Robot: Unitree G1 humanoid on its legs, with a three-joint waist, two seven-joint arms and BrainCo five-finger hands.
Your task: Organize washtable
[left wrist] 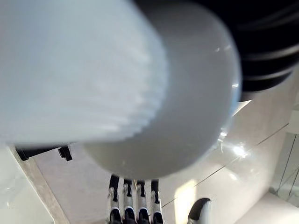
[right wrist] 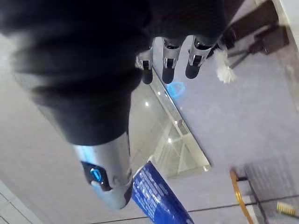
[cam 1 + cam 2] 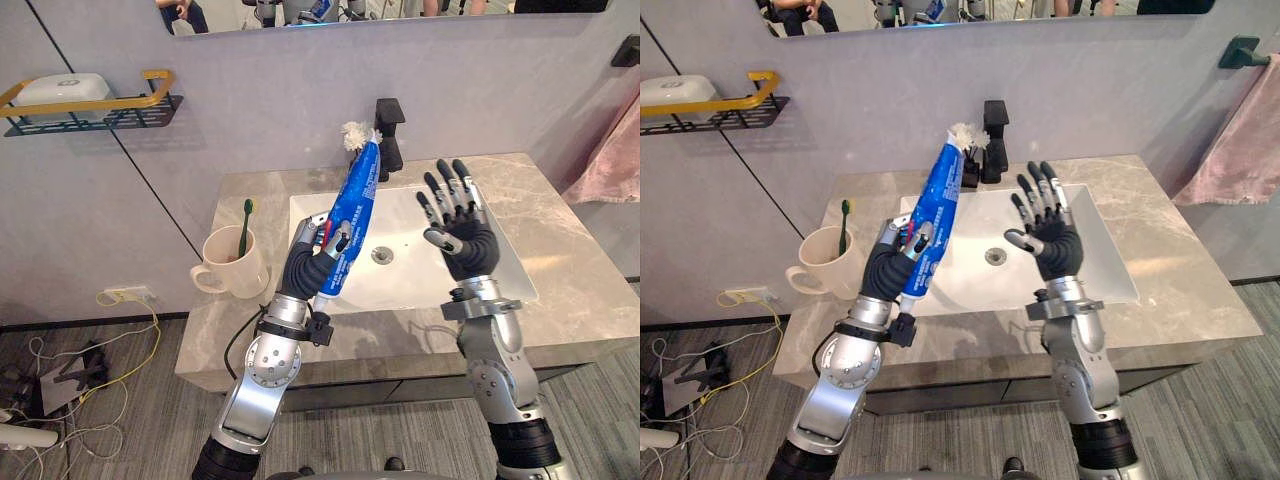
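My left hand [image 3: 312,262] is shut on a blue toothpaste tube [image 3: 351,210], held upright over the left part of the white sink [image 3: 420,270]. The tube's white cap end [image 1: 140,88] sits close before the left wrist camera. My right hand [image 3: 458,222] is raised over the sink's right half, open with fingers spread, holding nothing. A cream mug [image 3: 233,263] with a green toothbrush [image 3: 244,226] in it stands on the marble counter [image 3: 560,260] to the left of the sink.
A black faucet [image 3: 389,138] stands behind the sink with a white tufted thing [image 3: 355,135] next to it. A black and gold wall shelf [image 3: 90,105] carries a white soap dish. A pink towel [image 3: 608,165] hangs at the right. Cables lie on the floor at the left.
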